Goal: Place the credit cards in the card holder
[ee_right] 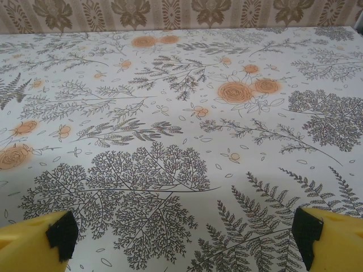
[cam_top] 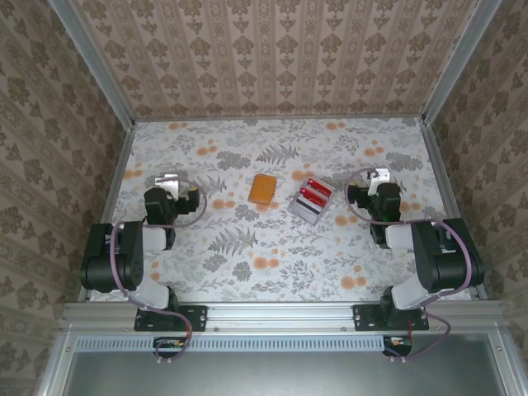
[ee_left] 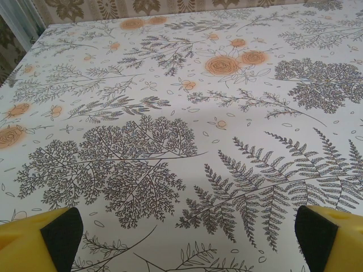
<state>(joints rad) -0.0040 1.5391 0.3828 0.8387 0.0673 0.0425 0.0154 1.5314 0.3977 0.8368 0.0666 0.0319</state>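
Both wide open, holding and touching nothing. Left gripper (ee_left: 187, 233) and right gripper (ee_right: 184, 233) hang over bare tablecloth (cam_top: 247, 247). Card holder (cam_top: 263, 189) lies mid-table, at left gripper's 3 o'clock. Red credit cards (cam_top: 314, 194) sit in grey stand (cam_top: 300, 209), near holder's 3 o'clock.

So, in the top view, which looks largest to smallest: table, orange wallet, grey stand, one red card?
1. table
2. grey stand
3. orange wallet
4. red card
The stand looks nearly twice as large as the wallet.
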